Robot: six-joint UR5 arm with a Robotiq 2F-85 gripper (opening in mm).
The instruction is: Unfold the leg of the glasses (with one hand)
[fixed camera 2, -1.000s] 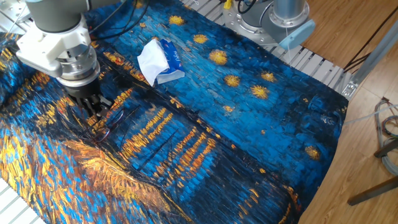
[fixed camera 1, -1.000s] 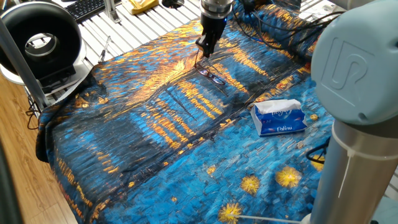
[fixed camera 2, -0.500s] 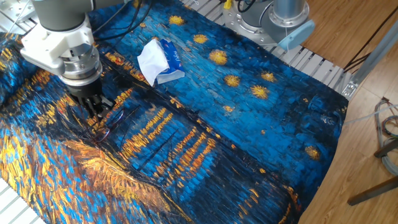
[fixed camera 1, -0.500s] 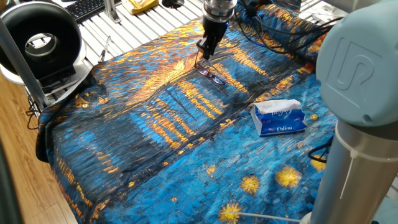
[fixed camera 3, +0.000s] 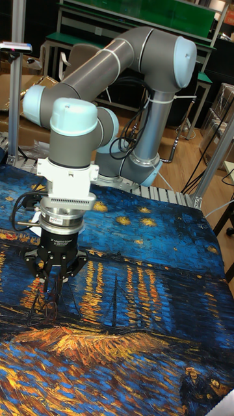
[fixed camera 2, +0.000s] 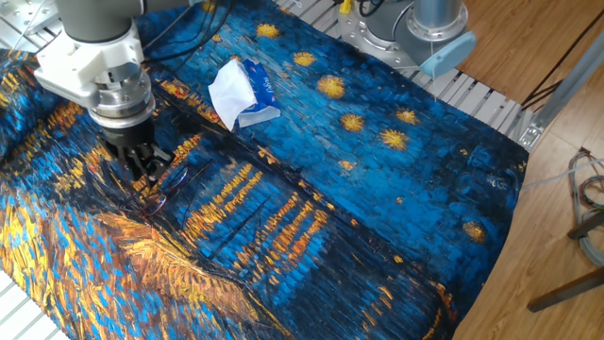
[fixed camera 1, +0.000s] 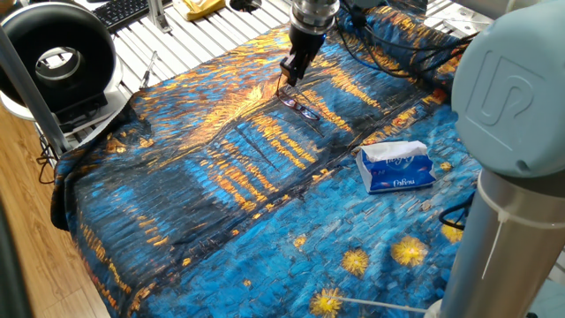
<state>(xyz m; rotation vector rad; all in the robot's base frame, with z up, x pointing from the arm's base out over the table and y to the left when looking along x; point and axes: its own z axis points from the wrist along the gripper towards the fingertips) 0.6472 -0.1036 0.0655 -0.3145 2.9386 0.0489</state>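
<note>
The glasses (fixed camera 1: pixel 303 109) are a small dark wire frame lying on the painted cloth at the far middle of the table. They also show in the other fixed view, glasses (fixed camera 2: pixel 166 189), just below the fingers. A thin leg (fixed camera 1: pixel 281 88) rises from the frame up to the fingertips. My gripper (fixed camera 1: pixel 289 77) (fixed camera 2: pixel 151 172) (fixed camera 3: pixel 54 283) points straight down over the frame's left end. Its fingers are drawn close together and look pinched on the leg. In the tall view the frame is hard to make out against the cloth.
A blue tissue pack (fixed camera 1: pixel 397 168) (fixed camera 2: pixel 242 91) lies right of the glasses. A black fan (fixed camera 1: pixel 57 57) on a pole stands off the table's left corner. My own arm's grey column (fixed camera 1: pixel 503 177) fills the near right. The patterned cloth (fixed camera 1: pixel 221 194) covers the table.
The arm has crept slightly to the right, but the gripper has stayed in place above the glasses. The frame itself has stayed on the cloth.
</note>
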